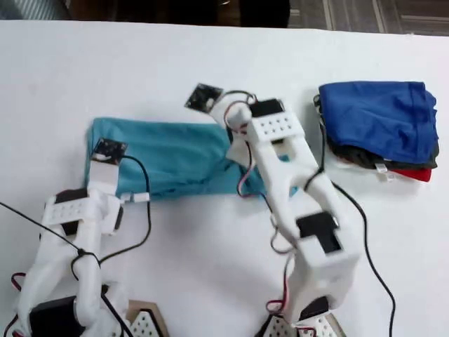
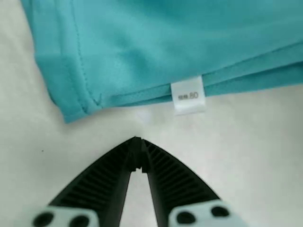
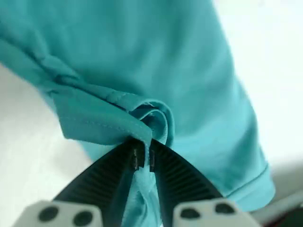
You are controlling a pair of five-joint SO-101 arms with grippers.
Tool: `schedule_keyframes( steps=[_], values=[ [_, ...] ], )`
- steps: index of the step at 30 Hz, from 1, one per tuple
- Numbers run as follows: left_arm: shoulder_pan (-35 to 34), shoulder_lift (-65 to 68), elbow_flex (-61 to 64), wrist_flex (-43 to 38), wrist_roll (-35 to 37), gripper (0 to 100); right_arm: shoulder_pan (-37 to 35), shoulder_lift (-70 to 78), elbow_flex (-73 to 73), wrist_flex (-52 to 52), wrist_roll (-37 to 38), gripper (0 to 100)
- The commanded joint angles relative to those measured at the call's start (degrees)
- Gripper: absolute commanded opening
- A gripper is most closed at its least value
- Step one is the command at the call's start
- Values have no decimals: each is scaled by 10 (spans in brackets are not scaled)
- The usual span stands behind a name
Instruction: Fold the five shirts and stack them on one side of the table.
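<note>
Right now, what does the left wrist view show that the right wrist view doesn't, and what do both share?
Left wrist view: the left gripper shut on nothing, beside the edge of the teal shirt, and a white tag at its hem. Right wrist view: the right gripper shut on a bunched fold of that shirt. Both: the teal shirt lying on the white table.

White desk (image 1: 210,63) with a strip of floor behind it

The desk was covered in plain white, and its far edge ran straight across the high view. Beyond that edge lay a dark band (image 1: 175,10), with grey floor tiles (image 1: 379,14) toward one corner and a pale ribbed surface (image 1: 31,8) at the other.
</note>
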Motion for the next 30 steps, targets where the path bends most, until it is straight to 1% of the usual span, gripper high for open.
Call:
schedule_keyframes(
  steps=[1,7,8,12,14,19,21,23,25,27,30],
  values=[
    [-3,-17,0,-6,1,28,5,71,-110,15,4,19],
    [-3,-17,1,-6,1,28,16,146,-260,91,4,29],
    [-3,-17,1,-6,1,28,21,154,-281,103,4,50],
    [-3,-17,1,-6,1,28,44,182,-352,125,1,191],
    [-3,-17,1,-6,1,28,55,192,-378,132,1,213],
    [-3,-17,1,-6,1,28,74,196,-428,170,0,168],
    [-2,-17,1,-6,1,28,73,192,-460,221,0,106],
    [-2,-17,1,-6,1,28,66,184,-491,268,-6,10],
    [-2,-17,0,-6,1,28,63,170,-509,299,-40,31],
    [-2,-17,0,-7,1,28,62,148,-497,298,-69,19],
    [-2,-17,0,-7,1,28,55,113,-440,298,-76,20]
  ],
)
